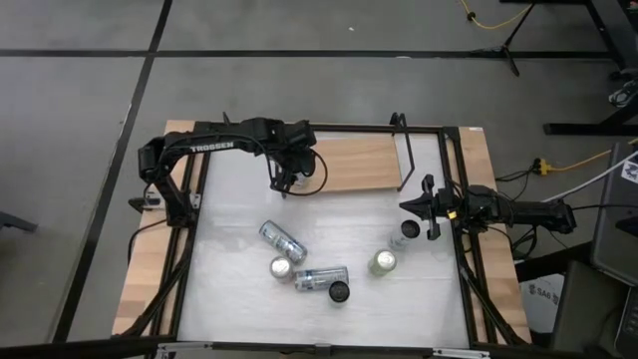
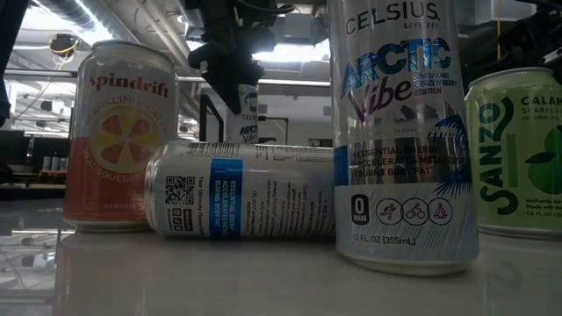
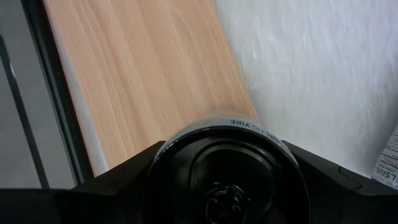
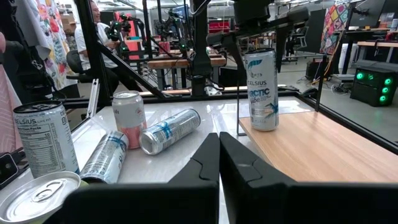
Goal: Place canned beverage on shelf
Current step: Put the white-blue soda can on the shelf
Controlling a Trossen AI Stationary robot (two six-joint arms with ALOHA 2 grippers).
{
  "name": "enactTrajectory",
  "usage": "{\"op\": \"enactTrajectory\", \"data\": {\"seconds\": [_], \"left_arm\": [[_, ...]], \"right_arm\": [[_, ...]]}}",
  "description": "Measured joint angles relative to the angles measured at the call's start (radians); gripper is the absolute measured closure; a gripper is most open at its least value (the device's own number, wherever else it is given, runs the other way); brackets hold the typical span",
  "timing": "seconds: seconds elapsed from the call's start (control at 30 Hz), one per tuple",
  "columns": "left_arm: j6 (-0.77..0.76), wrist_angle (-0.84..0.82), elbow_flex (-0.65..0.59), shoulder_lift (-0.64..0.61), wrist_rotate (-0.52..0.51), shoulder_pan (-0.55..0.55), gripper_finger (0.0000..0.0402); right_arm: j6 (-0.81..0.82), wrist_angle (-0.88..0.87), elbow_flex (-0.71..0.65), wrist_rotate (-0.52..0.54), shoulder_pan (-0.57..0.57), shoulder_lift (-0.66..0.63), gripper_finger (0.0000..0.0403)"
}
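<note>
A silver-and-blue beverage can stands upright on the left end of the light-wood shelf, resting on its base. My left gripper is over it, pointing steeply down and open. Its fingers flank the can's black top. In the low view the can shows far back, under the dark gripper. My right gripper waits at the table's right edge, shut and level, with nothing between its fingers. My left gripper comes at the can from above, with one finger on each side of the top rim. I cannot tell whether the fingers touch the rim. The can stands upright with its base on the shelf board.
Several more cans are on the white tabletop near the front. Two lie on their sides. Others stand, among them a green one and one close to my right gripper. A black wire upright stands at the shelf's right end.
</note>
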Motion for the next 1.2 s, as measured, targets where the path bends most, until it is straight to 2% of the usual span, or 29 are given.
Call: {"op": "enactTrajectory", "data": {"seconds": [0.47,0.9,1.2], "left_arm": [[0.0,0.001,0.0,0.0,-0.001,0.0,0.0113],[-0.001,0.002,0.0,0.0,-0.003,0.0,0.0048],[-0.121,0.002,0.0,0.0,-0.003,0.0,0.0049]], "right_arm": [[0.0,0.0,0.0,0.0,0.0,0.0,0.0403],[0.0,0.0,0.0,0.0,0.0,0.0,0.0403],[0.0,0.0,0.0,0.0,0.0,0.0,0.0403]]}}
